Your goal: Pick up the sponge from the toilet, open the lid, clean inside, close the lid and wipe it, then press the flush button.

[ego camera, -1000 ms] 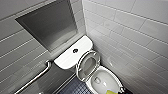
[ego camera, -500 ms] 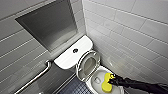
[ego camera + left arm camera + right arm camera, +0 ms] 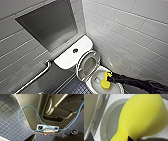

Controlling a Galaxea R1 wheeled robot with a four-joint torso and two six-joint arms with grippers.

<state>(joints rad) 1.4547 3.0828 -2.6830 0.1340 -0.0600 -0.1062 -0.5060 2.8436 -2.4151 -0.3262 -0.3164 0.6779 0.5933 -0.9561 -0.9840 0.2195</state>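
White-tiled bathroom, dark blue mosaic floor (image 3: 75,88). Right hand (image 3: 110,79) comes in from the right, clamped tight on the sponge (image 3: 105,83), which sits over the open bowl of the toilet (image 3: 102,70); contact unclear. Lid (image 3: 88,65) up, leaning back against the cistern (image 3: 65,59). Flush button (image 3: 75,50) mid cistern top. Grey niche (image 3: 50,25) behind, grab rail (image 3: 37,76) at left.

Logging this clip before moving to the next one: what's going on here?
The robot's right gripper is clamped on the yellow sponge and holds it at the open bowl of the toilet. The lid is up, leaning back toward the cistern. The flush button on the cistern top has nothing near it. This looks like the cleaning-inside stage. Closing the lid, wiping it and flushing are not yet done.
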